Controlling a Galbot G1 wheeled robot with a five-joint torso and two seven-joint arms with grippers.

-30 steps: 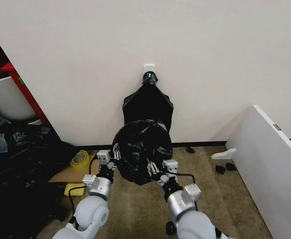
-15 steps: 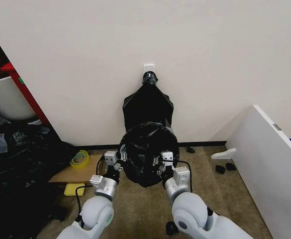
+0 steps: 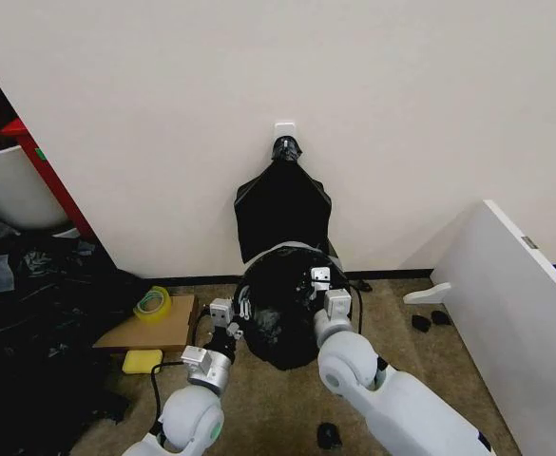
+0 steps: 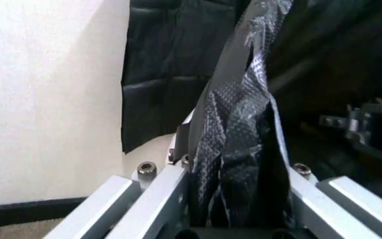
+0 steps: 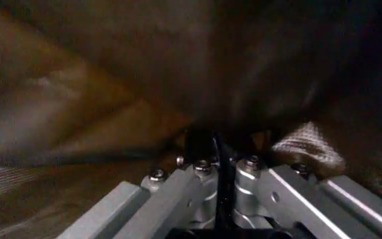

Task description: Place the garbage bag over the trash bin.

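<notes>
beige carpet by a white wall; thin glossy black garbage bag (image 3: 282, 309) drawn over the bin (its white rim showing at the back).
left gripper (image 4: 234, 149) clamped on bag film; right gripper (image 3: 321, 285) pinching it too; seating judged nearly done.

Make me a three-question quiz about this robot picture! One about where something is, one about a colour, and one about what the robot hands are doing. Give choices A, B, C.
1. Where does the bunch of black bags hang?
A. On the wall
B. On the white board
C. On the red frame

2. What colour is the tape roll on the floor?
A. Blue
B. Yellow-green
C. Red

3. What is the left gripper doing?
A. Pinching the garbage bag
B. Hanging empty
C. Holding the tape

Answers:
1 A, its knotted top sits at a wall hook.
2 B, it looks yellow-green.
3 A, black plastic is clamped between its fingers.
</notes>
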